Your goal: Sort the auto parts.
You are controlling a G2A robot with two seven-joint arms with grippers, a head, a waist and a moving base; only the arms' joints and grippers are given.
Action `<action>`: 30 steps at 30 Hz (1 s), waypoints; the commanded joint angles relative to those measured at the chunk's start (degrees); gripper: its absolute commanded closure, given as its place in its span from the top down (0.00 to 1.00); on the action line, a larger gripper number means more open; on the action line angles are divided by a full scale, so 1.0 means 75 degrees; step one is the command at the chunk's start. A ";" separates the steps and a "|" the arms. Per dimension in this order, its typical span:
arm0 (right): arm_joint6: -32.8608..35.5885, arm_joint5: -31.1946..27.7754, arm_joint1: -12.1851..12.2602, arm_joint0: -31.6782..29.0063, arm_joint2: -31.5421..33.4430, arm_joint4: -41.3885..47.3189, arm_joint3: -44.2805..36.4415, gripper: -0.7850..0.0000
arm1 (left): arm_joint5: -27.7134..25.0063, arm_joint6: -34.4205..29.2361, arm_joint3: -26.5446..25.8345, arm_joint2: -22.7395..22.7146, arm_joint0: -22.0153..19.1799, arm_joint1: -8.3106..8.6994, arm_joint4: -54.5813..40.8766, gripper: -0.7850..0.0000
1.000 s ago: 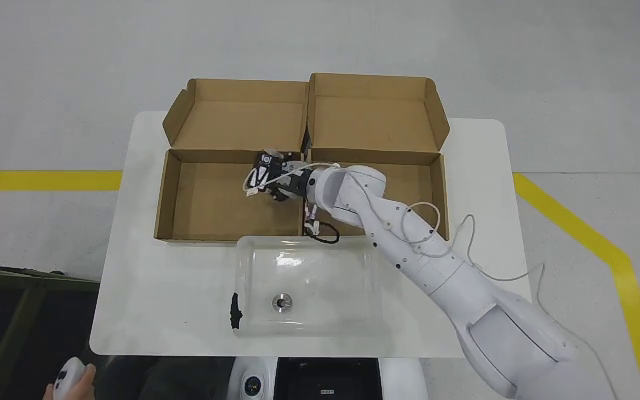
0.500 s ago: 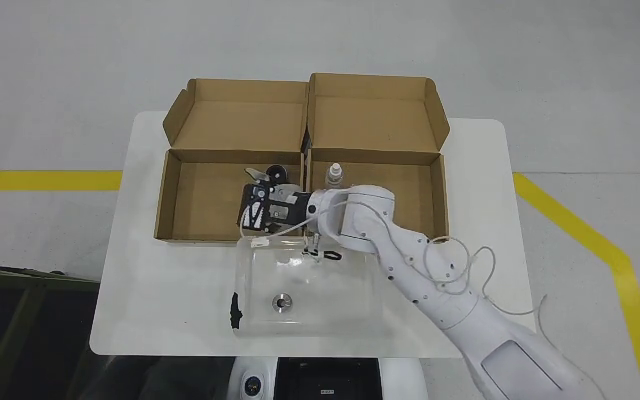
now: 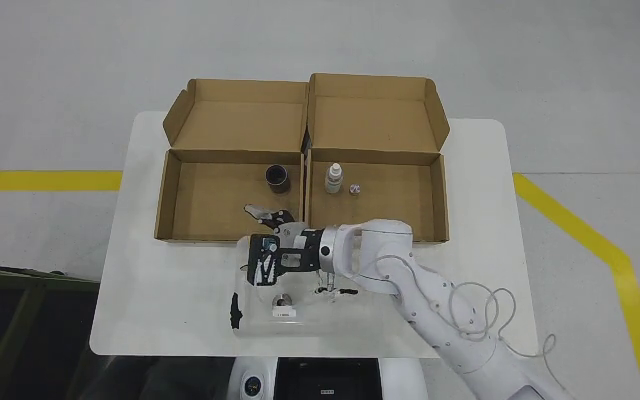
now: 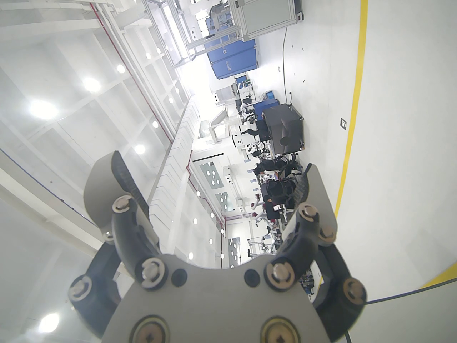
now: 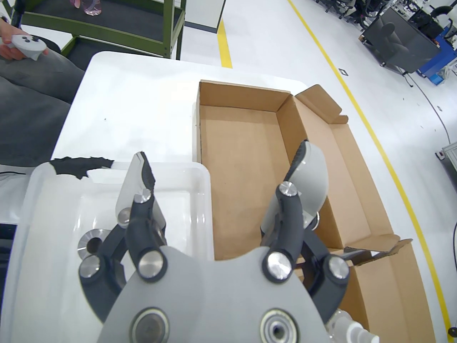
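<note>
Hanging right hand (image 5: 225, 160) open and empty, one finger over clear bin (image 5: 167, 171), other over left box (image 5: 242, 165). We are judging metal ring (image 5: 85, 238) next: lying flat in bin, hole up, robot-side of this hand. Left hand (image 4: 214, 165) gaping, facing room.
</note>
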 commanded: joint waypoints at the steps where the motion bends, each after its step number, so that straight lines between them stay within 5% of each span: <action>1: 0.0033 -0.0108 0.0046 -0.0206 -0.0010 -0.0099 -0.0180 0.83 | 0.0000 0.0000 0.0000 0.0000 0.0000 0.0000 0.0000 1.00; 30: -0.0093 -0.0643 0.0538 -0.1706 0.0225 -0.0768 -0.0312 0.82 | 0.0000 0.0000 0.0000 0.0000 0.0000 0.0000 0.0000 1.00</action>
